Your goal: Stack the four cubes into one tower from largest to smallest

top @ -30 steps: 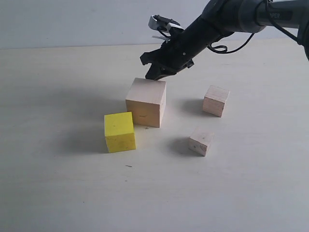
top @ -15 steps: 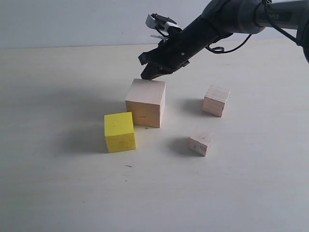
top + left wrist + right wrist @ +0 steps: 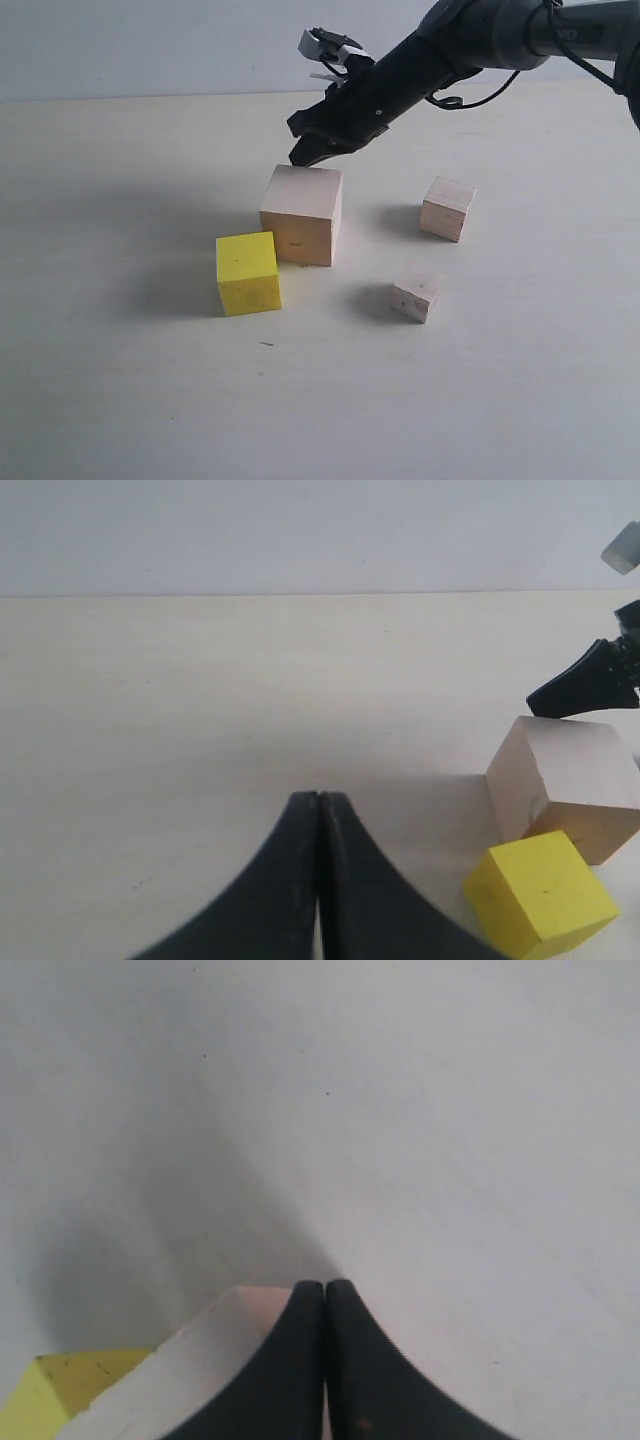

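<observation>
the largest cube [image 3: 300, 215] lies just under the clenched, empty right hand [image 3: 303, 154].

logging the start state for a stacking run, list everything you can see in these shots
large wood cube: one, pale bare wood, mid table, behind the yellow cube
yellow cube: one, bright yellow, front left of the large wood cube, close beside it
small wood cube: one, light wood, right of the large wood cube, standing apart
smallest wood cube: one, light wood, nearer the camera than the small wood cube
table: one, cream, under everything
wall: one, pale grey, behind the table
right gripper: one, black, shut, at the large wood cube's far top edge; contact unclear
left gripper: one, black, shut, above the table, apart from the cubes
</observation>
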